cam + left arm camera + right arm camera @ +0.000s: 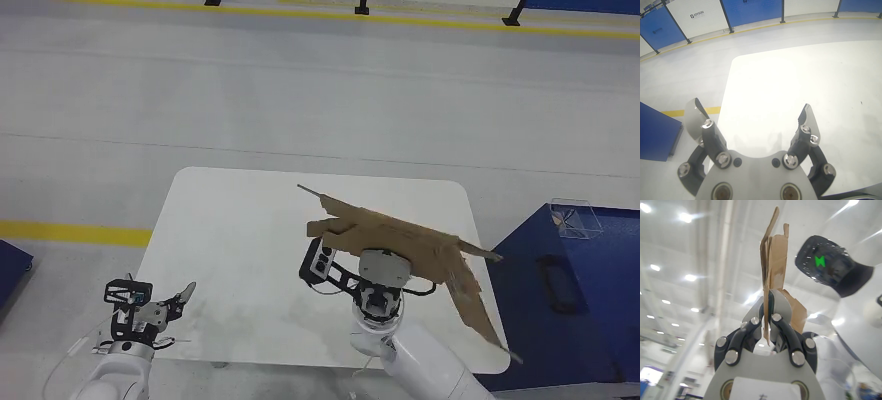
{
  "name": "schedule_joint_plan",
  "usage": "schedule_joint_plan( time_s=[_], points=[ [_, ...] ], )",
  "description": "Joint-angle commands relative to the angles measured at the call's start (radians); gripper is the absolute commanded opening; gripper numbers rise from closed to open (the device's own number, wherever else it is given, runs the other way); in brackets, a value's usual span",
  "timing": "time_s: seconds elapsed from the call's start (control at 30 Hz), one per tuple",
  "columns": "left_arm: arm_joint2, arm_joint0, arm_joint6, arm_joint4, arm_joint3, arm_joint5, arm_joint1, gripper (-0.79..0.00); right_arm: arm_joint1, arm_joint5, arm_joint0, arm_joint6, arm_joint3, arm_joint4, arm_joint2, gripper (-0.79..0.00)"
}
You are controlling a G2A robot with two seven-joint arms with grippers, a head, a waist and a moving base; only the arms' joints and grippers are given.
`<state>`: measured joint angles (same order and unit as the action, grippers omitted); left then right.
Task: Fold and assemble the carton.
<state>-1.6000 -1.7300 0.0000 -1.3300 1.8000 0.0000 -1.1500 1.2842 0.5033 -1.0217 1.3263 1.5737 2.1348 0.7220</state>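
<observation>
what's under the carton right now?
The right claw, shut on the flat carton from below, holds it above the white table. The table patch beneath it is covered, so anything lying there can't be seen.

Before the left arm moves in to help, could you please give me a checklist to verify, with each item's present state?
1. Right gripper shut on the flattened brown cardboard carton: ok.
2. Carton held up above the white rounded-corner table: ok.
3. Left gripper open and empty: ok.
4. Left gripper close to the carton: not ok; it sits at the table's near left corner, well apart.
5. Carton panels opened out: not ok; the layers lie flat together.
6. Grip firm enough for pulling: cannot tell.
</observation>
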Motion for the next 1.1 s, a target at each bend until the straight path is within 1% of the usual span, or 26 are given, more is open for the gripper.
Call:
schedule_joint_plan(
  time_s=[0.0, 0.03, 0.07, 0.13, 0.23, 0.3, 0.37, 0.4, 0.47, 0.5, 0.53, 0.6, 0.63, 0.7, 0.77, 0.8, 0.83, 0.93, 1.0, 1.07],
  points=[
    [0.000, 0.000, 0.000, 0.000, 0.000, 0.000, 0.000, 0.000, 0.012, 0.070, 0.003, -0.079, -0.016, 0.085, -0.034, -0.785],
    [0.000, 0.000, 0.000, 0.000, 0.000, 0.000, 0.000, 0.000, 0.021, 0.110, 0.005, -0.120, -0.028, 0.143, -0.052, -0.785],
    [0.000, 0.000, 0.000, 0.000, 0.000, 0.000, 0.000, 0.000, 0.027, 0.128, 0.013, -0.138, -0.042, 0.159, -0.055, -0.785],
    [0.000, 0.000, 0.000, 0.000, 0.000, 0.000, 0.000, 0.000, 0.040, 0.147, 0.021, -0.156, -0.059, 0.183, -0.058, -0.785],
    [0.000, 0.000, 0.000, 0.000, 0.000, 0.000, 0.000, 0.000, 0.054, 0.151, 0.025, -0.160, -0.069, 0.174, -0.048, -0.785],
    [0.000, 0.000, 0.000, 0.000, 0.000, 0.000, 0.000, 0.000, 0.059, 0.139, 0.024, -0.148, -0.074, 0.145, -0.032, -0.785],
    [0.000, 0.000, 0.000, 0.000, 0.000, 0.000, 0.000, 0.000, 0.060, 0.080, 0.038, -0.090, -0.084, -0.006, 0.008, -0.785],
    [0.000, 0.000, 0.000, 0.000, 0.000, 0.000, 0.000, 0.000, 0.060, 0.057, 0.035, -0.067, -0.088, -0.047, 0.015, -0.785],
    [0.000, 0.000, 0.000, 0.000, 0.000, 0.000, 0.000, 0.000, 0.055, -0.043, 0.053, 0.029, -0.110, -0.224, 0.066, -0.785],
    [0.000, 0.000, 0.000, 0.000, 0.000, 0.000, 0.000, 0.000, 0.052, -0.078, 0.057, 0.059, -0.124, -0.284, 0.083, -0.785],
    [0.000, 0.000, 0.000, 0.000, 0.000, 0.000, 0.000, 0.000, 0.046, -0.152, 0.064, 0.103, -0.149, -0.373, 0.123, -0.785],
    [0.000, 0.000, 0.000, 0.000, 0.000, 0.000, 0.000, 0.000, 0.037, -0.276, 0.077, 0.135, -0.174, -0.491, 0.185, -0.785],
    [0.000, 0.000, 0.000, 0.000, 0.000, 0.000, 0.000, 0.000, 0.028, -0.386, 0.082, 0.150, -0.189, -0.578, 0.238, -0.785],
    [0.000, 0.000, 0.000, 0.000, 0.000, 0.000, 0.000, 0.000, 0.014, -0.610, 0.082, 0.141, -0.204, -0.719, 0.335, -0.785],
    [0.000, 0.000, 0.000, 0.000, 0.000, 0.000, 0.000, 0.000, 0.001, -0.804, 0.065, 0.144, -0.187, -0.864, 0.411, -0.785],
    [0.000, 0.000, 0.000, 0.000, 0.000, 0.000, 0.000, 0.000, -0.003, -0.857, 0.056, 0.140, -0.176, -0.902, 0.435, -0.785],
    [0.000, 0.000, 0.000, 0.000, 0.000, 0.000, 0.000, 0.000, -0.010, -0.904, 0.045, 0.093, -0.138, -0.980, 0.479, -0.785],
    [0.000, 0.000, 0.000, 0.000, 0.000, 0.000, 0.000, 0.000, -0.022, -1.018, -0.031, -0.021, -0.009, -1.174, 0.572, -0.785],
    [0.000, 0.000, 0.000, 0.000, 0.000, 0.000, 0.000, 0.000, -0.026, -1.087, -0.077, -0.090, 0.069, -1.283, 0.611, -0.785],
    [0.000, 0.000, 0.000, 0.000, 0.000, 0.000, 0.000, 0.000, -0.031, -1.167, -0.114, -0.170, 0.131, -1.435, 0.634, -0.785]
  ],
)
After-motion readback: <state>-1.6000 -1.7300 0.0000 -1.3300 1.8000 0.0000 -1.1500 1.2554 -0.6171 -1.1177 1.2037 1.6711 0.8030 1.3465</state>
